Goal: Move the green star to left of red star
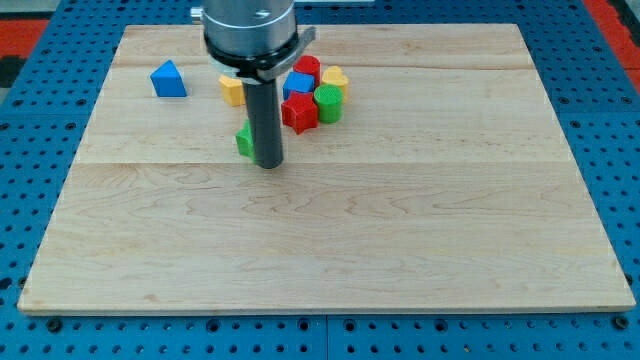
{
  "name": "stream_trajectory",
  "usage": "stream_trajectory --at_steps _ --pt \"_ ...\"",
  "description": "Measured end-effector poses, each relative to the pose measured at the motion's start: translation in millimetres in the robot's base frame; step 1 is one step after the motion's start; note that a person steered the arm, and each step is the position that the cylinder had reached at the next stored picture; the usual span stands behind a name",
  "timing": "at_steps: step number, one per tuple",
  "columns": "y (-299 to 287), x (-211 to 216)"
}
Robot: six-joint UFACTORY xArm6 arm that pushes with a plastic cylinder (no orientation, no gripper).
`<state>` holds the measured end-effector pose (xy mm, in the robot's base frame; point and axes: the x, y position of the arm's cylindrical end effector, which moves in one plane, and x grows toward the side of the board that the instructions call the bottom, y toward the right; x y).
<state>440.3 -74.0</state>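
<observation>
The green star (244, 140) lies on the wooden board (330, 230), mostly hidden behind my rod. My tip (269, 163) rests on the board just right of and touching the green star's visible edge. The red star (299, 113) sits up and to the right of the tip, at the lower left of a cluster of blocks.
The cluster holds a blue block (298, 86), a red cylinder (307, 68), a yellow heart (334, 78) and a green cylinder (329, 102). A yellow block (232, 90) sits left of the rod. A blue triangle (168, 79) lies at the upper left.
</observation>
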Motion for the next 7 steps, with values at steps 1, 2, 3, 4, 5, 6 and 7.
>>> stream_trajectory --at_steps 1,2,3,4,5,6,7 --pt "-31.5 -8.8" --pt "-34.7 -29.8" --pt "-22.9 -50.7" --pt "-22.0 -61.3" --pt "-22.0 -61.3" --pt "-22.0 -61.6" --pt "-22.0 -61.6"
